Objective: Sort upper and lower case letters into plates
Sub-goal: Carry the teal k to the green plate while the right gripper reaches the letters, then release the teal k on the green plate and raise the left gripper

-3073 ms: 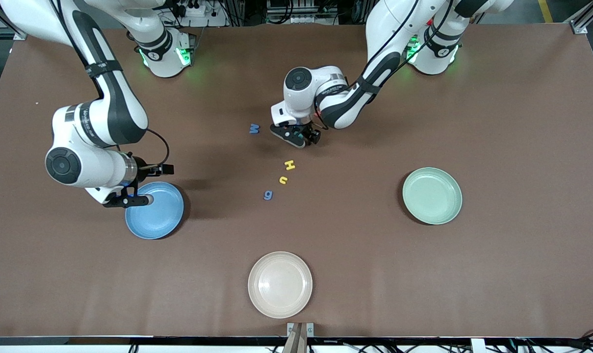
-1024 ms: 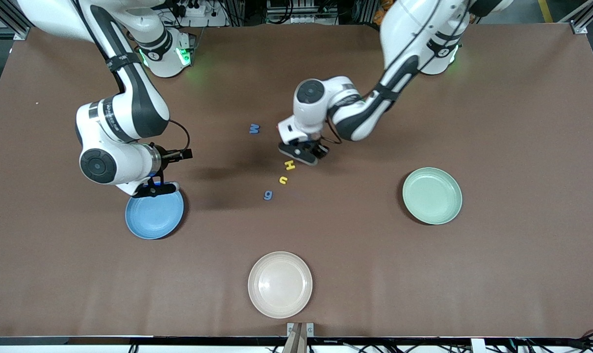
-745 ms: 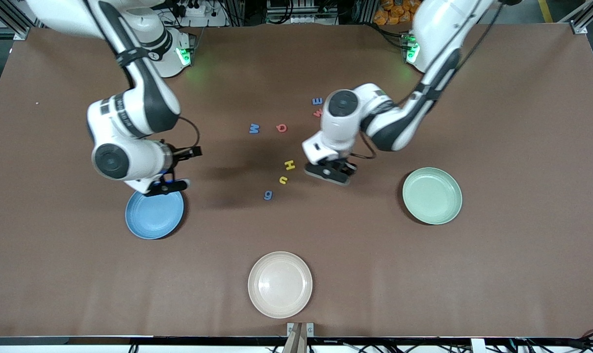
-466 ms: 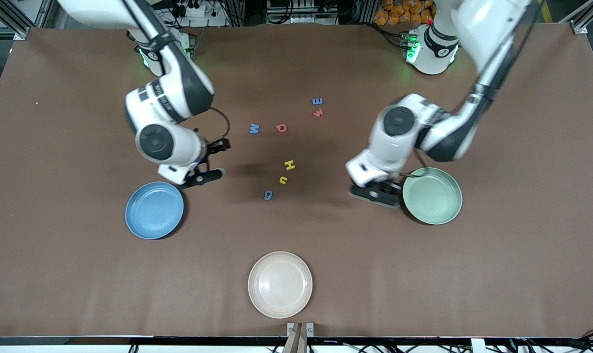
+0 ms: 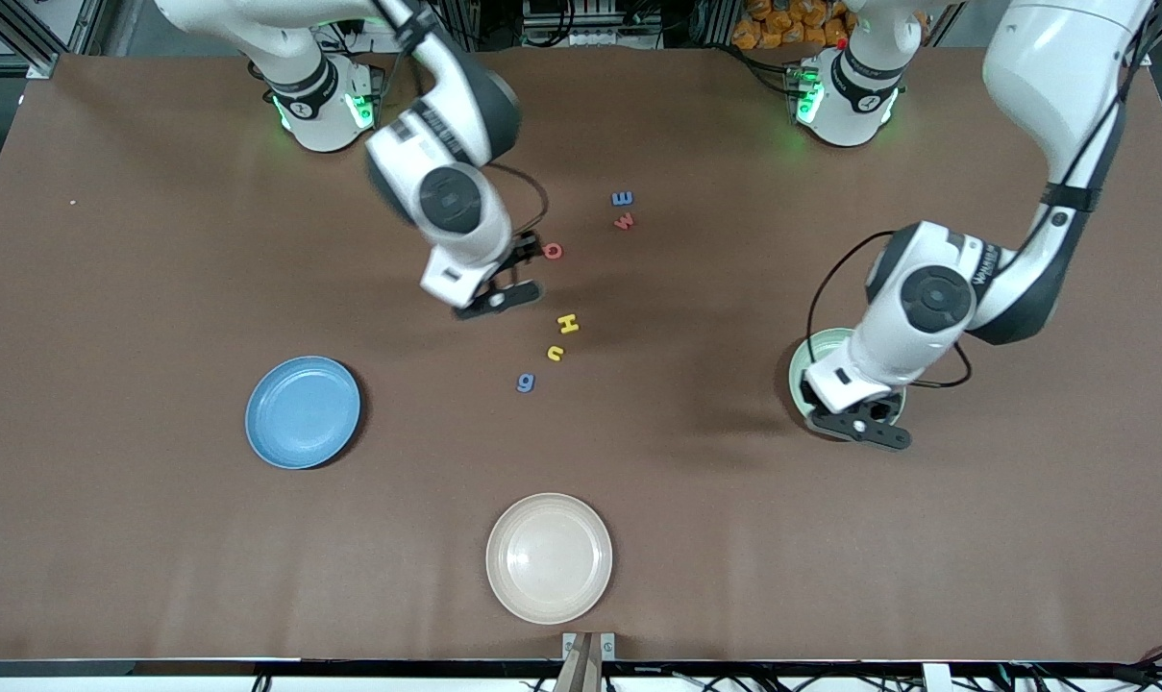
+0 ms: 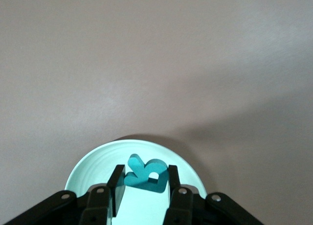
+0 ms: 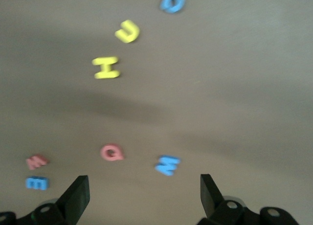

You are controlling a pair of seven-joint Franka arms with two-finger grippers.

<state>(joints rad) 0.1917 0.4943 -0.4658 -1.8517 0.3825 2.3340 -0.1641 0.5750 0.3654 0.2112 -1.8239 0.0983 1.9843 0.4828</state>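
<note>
left claw now over mint plate gripping teal letter, right claw wide above brown table

Readable characters are the foam letters on the table. Yellow H, with yellow u just nearer the front camera, then blue g. Farther off: red Q, red w, blue E. Blue M appears in the right wrist view.
</note>
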